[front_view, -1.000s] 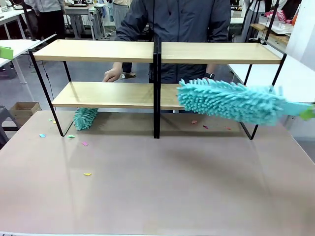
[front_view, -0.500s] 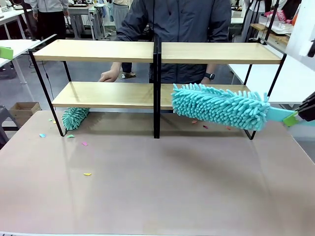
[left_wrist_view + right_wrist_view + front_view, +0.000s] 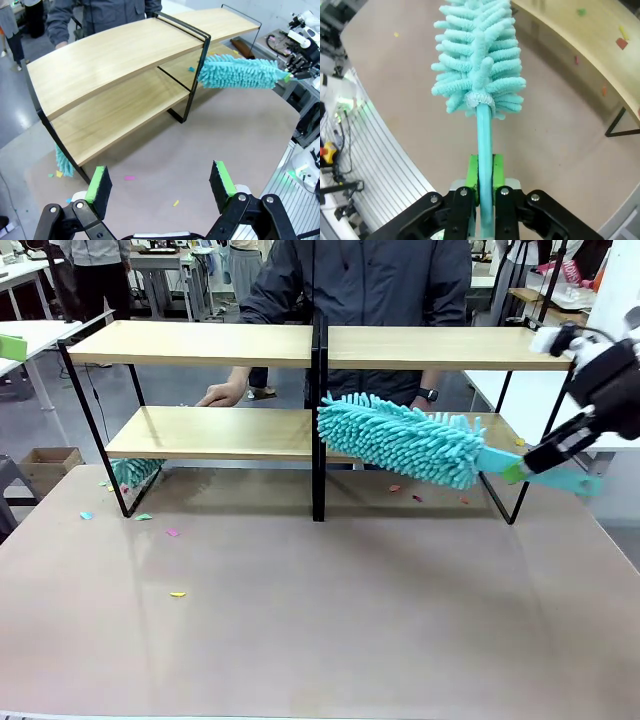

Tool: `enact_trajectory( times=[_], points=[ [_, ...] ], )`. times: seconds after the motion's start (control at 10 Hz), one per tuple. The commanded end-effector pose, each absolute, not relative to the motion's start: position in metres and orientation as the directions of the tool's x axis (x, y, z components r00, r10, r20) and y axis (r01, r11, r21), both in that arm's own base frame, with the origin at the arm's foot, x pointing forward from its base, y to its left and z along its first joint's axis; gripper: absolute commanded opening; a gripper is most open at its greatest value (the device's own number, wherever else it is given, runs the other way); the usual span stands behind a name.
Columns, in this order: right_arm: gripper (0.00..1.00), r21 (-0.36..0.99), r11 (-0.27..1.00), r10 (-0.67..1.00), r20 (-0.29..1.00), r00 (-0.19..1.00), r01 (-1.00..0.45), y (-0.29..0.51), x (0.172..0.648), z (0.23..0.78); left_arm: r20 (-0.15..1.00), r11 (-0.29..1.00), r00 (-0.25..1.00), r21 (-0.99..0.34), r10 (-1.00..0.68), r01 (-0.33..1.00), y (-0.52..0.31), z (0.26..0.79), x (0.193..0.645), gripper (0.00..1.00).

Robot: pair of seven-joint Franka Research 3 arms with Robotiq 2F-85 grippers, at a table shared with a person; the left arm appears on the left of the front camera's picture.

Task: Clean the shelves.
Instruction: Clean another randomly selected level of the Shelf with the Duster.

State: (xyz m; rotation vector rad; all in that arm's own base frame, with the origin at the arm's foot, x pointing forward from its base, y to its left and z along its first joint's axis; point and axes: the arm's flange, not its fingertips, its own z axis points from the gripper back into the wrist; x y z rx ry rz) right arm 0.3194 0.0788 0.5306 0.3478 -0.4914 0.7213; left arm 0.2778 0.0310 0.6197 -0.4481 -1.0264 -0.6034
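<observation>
Swept leftward over the last second: teal duster (image 3: 400, 440), head then stretching to the rack's right end, now tip close beside the black centre post (image 3: 318, 420). Likewise drawn further left, the small second duster (image 3: 135, 470), now tucked by the frame's left leg under the lower board.

Shelves (image 3: 200, 344) standing on the far half of the beige table (image 3: 320, 640), two tiers of pale board, a person behind. Across the front of the lower right board, the big duster's head, slanting down toward its handle (image 3: 485, 135); contact with the wood not certain from here. Probably angled so to slip between the tiers and drag the coloured paper scraps (image 3: 621, 43) off that board.

Clamped tight on the thin handle, right gripper (image 3: 520, 470), off the rack's right end. Likely kept outside so that only the soft head goes under the top board.

Hanging above the table's near side, left gripper (image 3: 160, 182), green pads (image 3: 98, 185) wide apart, nothing between them, well clear of the sweep.

Behind the lower left board, a person's hand (image 3: 225, 393), perhaps moving the small duster.

Further scraps scattered over the table in front of and beneath the rack, so much cleaning left, by the look of it.
</observation>
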Motion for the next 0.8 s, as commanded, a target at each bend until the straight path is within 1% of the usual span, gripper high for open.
enact_trajectory(
  times=[0.0,0.3,0.5,0.7],
  points=[
    [0.13,0.104,0.796,0.459,0.539,0.706,-0.597,0.100,0.338,0.522,0.892,0.748,0.378,-0.071,-0.248,0.660,0.031,0.620,0.279,1.00],
    [0.13,0.129,0.820,0.414,0.539,0.733,-0.558,0.108,0.343,0.514,0.892,0.748,0.378,-0.071,-0.248,0.660,0.031,0.620,0.279,1.00],
    [0.13,0.150,0.824,0.395,0.540,0.744,-0.546,0.116,0.355,0.507,0.892,0.748,0.378,-0.071,-0.248,0.660,0.031,0.620,0.279,1.00],
    [0.13,0.151,0.861,0.326,0.571,0.754,-0.486,0.122,0.371,0.501,0.892,0.748,0.378,-0.071,-0.248,0.660,0.031,0.620,0.279,1.00]
  ],
)
